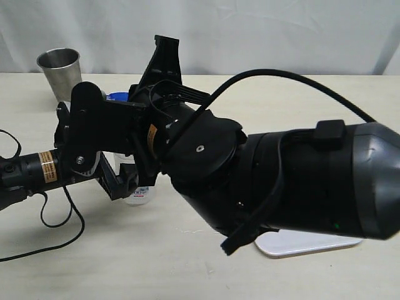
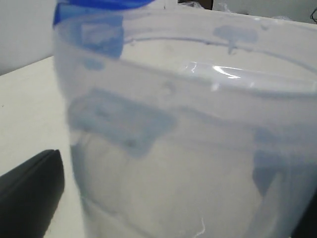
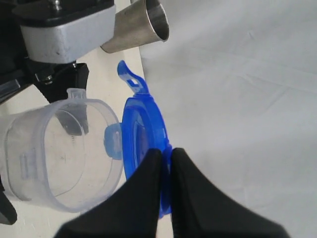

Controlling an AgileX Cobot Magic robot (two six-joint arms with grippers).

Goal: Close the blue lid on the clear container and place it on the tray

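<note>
Right gripper (image 3: 166,154) pinched the blue lid (image 3: 141,124), light and stiff, by its rim; left gripper (image 1: 128,184), jaws wide, seemingly straddled the slippery clear container (image 3: 54,148).

1 grey steel cup (image 1: 60,74) stands upright, mouth up, on the pale cream worktop (image 1: 156,269) near its back edge, at the far left of the exterior view. Behind it hangs a creased white cloth backdrop (image 1: 269,31).

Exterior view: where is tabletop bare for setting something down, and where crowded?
Free: front strip between the loose cable and the tray; back right, behind the right arm. Crowded: centre-left, around the clear container, blue lid and steel cup.
</note>
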